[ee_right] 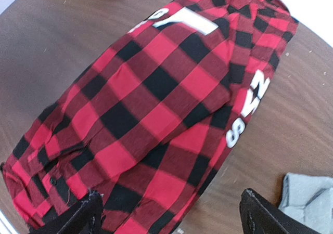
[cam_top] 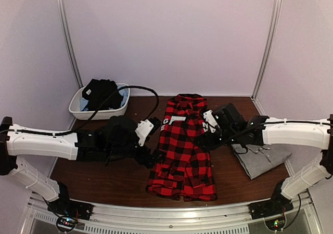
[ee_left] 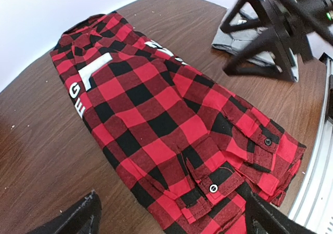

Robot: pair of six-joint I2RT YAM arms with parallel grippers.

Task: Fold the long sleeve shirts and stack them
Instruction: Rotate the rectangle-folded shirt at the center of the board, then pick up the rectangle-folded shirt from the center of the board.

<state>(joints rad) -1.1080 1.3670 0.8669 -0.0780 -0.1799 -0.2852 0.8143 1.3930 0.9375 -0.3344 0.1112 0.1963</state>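
Note:
The red-and-black check shirt (cam_top: 182, 151) lies flat in the table's middle, folded into a long strip with its collar at the far end; white lettering shows near the collar (ee_left: 91, 73) (ee_right: 182, 21). The plain grey shirt (cam_top: 263, 158) lies folded to its right, a corner of it visible (ee_right: 309, 197). My left gripper (cam_top: 152, 158) hovers open over the check shirt's left edge near the cuffs (ee_left: 171, 218). My right gripper (cam_top: 204, 140) hovers open over the shirt's right edge (ee_right: 179, 218). Neither holds anything.
A white tub (cam_top: 75, 108) with dark clothes (cam_top: 101, 93) stands at the back left, and a black cable (cam_top: 140, 88) loops from my left arm. A metal rail (cam_top: 171, 221) runs along the near edge. White walls close in the back and sides.

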